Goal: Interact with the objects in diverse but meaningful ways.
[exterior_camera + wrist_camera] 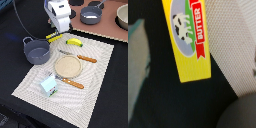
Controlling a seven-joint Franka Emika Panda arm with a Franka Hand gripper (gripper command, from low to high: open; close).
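Fingers: not clearly visible in either view; the white robot hand hides them in the exterior view and none can be made out for certain in the wrist view, so I cannot tell whether they stand apart or together.
Directly below the fingers: flat yellow butter packet with a cow picture and red "BUTTER" band, lying on the dark surface at the edge of the woven beige placemat.
Handling, judged: light, thin, fairly stiff box with a glossy, possibly slippery wrap; best pinched across its narrow width near the middle.
A little out from the fingers: yellow toy banana on the placemat.
Farther out: dark grey handled pot, then the pale-blue and white milk carton farthest away.
Hidden or unclear: the packet's upper end is cut off in the wrist view; a blurred grey mass fills one corner, unidentifiable.
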